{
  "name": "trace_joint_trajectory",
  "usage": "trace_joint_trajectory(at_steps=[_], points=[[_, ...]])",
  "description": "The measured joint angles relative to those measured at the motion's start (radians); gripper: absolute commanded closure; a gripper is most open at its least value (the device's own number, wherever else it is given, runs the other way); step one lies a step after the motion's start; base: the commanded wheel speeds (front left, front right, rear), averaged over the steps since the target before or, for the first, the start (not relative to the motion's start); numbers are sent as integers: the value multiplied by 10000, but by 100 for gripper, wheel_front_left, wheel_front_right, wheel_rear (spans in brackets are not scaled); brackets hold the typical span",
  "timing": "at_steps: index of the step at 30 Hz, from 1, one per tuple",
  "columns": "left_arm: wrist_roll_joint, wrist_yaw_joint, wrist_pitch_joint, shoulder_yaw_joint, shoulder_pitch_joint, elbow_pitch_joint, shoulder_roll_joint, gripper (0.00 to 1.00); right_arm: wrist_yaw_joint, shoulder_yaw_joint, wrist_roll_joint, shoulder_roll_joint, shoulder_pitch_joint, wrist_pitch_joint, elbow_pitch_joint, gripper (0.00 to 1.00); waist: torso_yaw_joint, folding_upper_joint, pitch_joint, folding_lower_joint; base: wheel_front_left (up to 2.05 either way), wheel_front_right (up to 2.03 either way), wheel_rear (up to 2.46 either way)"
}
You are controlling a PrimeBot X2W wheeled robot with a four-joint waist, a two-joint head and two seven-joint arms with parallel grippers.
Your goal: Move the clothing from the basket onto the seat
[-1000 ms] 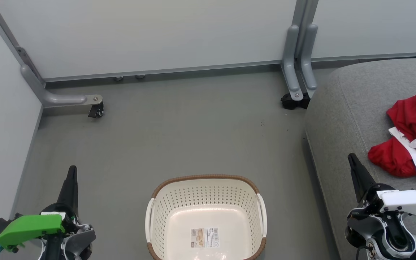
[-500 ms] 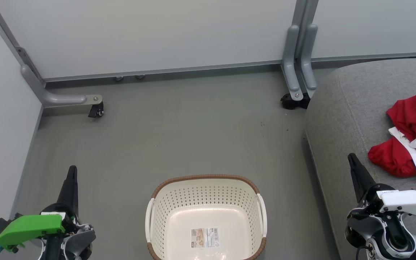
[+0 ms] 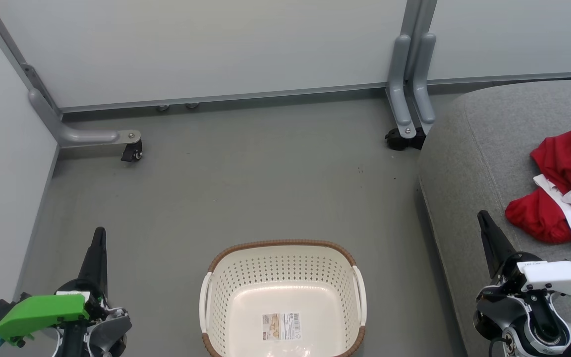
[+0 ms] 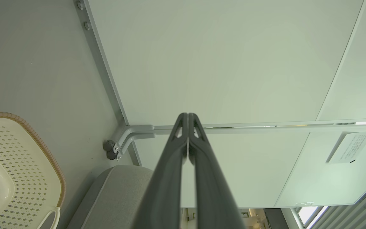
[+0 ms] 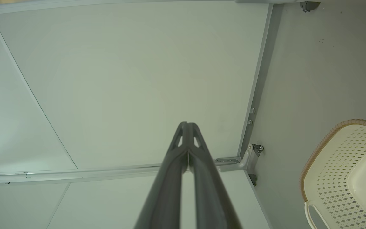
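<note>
Basket (image 3: 283, 243) empty on the floor, only a label sticker (image 3: 281, 326) on its bottom. Clothing (image 3: 558, 158) lies in a red-and-white heap on the seat (image 3: 464, 163), well apart from the basket and partly cut off at the view's edge. Task looks not done; clothing left to carry, as far as shown. Count: one basket, one seat, one heap; garments within it cannot be told apart. Left gripper (image 3: 99, 232) and right gripper (image 3: 482, 214) both closed tip to tip, holding nothing.

Grey floor (image 3: 246, 188), pale partition panels (image 3: 206, 49) behind, grey bracket feet (image 3: 87, 135) on black castors (image 3: 133, 151).
</note>
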Motion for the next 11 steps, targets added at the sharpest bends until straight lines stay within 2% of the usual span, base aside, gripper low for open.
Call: trace_joint_trajectory(at_steps=[11], points=[[0,0,0,0,0,-2,0,100,0,-23,-12,17,-1,27,2,100,0,0,0,0,0,0,0]])
